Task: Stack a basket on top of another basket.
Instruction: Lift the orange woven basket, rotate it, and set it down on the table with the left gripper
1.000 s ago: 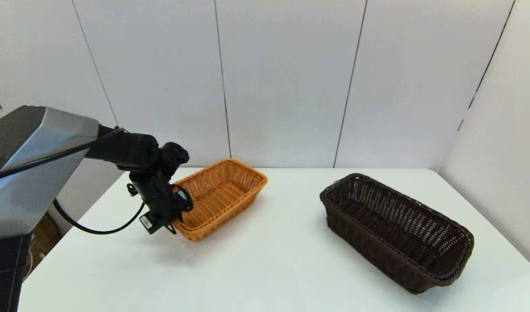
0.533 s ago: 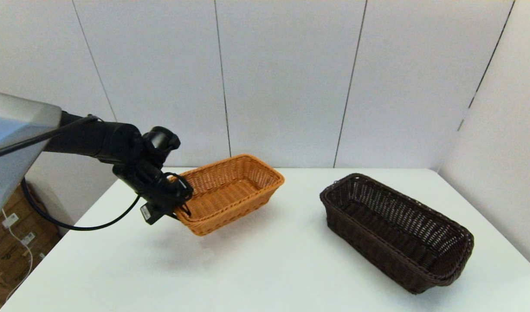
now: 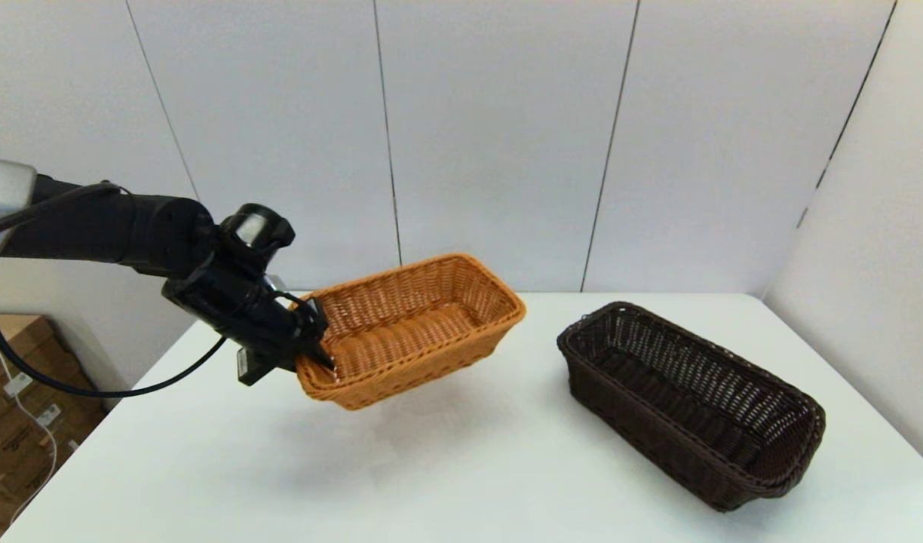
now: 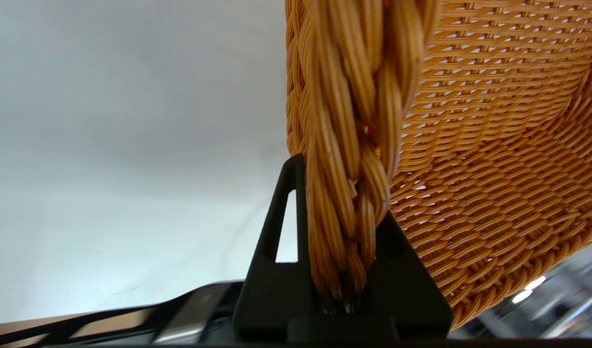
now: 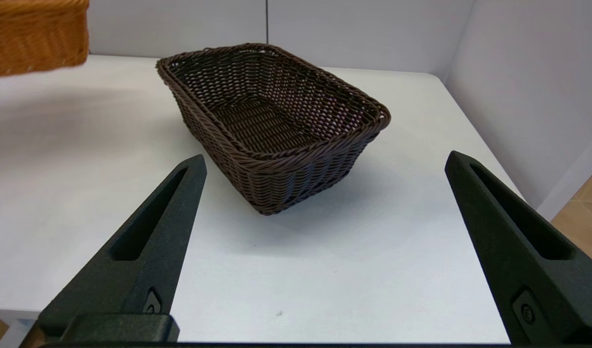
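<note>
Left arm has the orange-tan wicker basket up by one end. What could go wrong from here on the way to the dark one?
1. The left gripper pinches only the braided rim at one short end of the orange-tan rectangular wicker basket, so the long, already tilted body may swing or slip out.
2. The dark brown woven wicker basket lies at a different angle on the white table; without turning, the orange one may catch its rim.
The right gripper waits open near the table's front edge.

Left hand (image 3: 311,354) raised and clamped; right hand (image 5: 325,208) spread wide, held low
</note>
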Robot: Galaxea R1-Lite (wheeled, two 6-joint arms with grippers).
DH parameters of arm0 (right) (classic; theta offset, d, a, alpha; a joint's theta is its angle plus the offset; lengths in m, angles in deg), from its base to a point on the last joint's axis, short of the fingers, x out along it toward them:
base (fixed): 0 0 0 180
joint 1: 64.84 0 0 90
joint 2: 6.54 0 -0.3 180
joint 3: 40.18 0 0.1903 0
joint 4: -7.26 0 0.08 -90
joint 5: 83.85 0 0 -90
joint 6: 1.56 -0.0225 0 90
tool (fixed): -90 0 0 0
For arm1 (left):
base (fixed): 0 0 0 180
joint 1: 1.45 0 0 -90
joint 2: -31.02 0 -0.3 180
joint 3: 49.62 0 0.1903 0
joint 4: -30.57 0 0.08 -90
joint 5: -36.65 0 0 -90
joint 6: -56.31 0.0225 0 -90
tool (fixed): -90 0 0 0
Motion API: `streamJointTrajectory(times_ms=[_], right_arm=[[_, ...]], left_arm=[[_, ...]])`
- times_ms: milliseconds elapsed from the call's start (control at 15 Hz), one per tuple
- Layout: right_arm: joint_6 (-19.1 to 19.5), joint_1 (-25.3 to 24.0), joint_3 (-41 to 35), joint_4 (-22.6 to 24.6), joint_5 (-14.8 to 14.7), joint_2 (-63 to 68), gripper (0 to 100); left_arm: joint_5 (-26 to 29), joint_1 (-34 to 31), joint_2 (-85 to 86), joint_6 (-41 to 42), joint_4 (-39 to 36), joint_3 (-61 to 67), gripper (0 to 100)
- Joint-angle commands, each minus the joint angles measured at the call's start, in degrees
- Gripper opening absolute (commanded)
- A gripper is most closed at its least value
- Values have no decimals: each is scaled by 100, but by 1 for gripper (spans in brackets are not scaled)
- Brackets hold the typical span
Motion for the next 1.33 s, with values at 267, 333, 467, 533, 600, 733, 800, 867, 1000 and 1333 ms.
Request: streamJointTrajectory(times_ms=[267, 333, 467, 533, 600, 733, 800, 867, 1000, 1333], right_arm=[[5, -1, 0, -3, 2, -2, 100], [5, -1, 0, -3, 2, -2, 100], [5, -1, 0, -3, 2, -2, 100], [5, -1, 0, -3, 2, -2, 100], [5, -1, 0, -3, 2, -2, 100], [5, -1, -9, -3, 2, -2, 100], [5, -1, -9, -3, 2, -2, 100], [5, -1, 0, -3, 2, -2, 100], [14, -1, 0, -3, 2, -2, 100], [5, -1, 0, -12, 2, -2, 100]], left_arm=[[83, 714, 203, 1348, 146, 404, 0], [83, 854, 159, 1497, 146, 377, 0], [39, 1048, 10, 1523, 146, 246, 0], [22, 1109, -87, 1541, 138, 219, 0], [22, 1180, -201, 1585, 120, 219, 0], [-49, 1215, -518, 1594, -3, 202, 0], [-137, 1224, -641, 1594, -91, 210, 0], [-172, 1250, -711, 1594, -144, 219, 0], [-181, 1259, -781, 1594, -152, 219, 0], [-198, 1241, -1036, 1550, -214, 210, 0]])
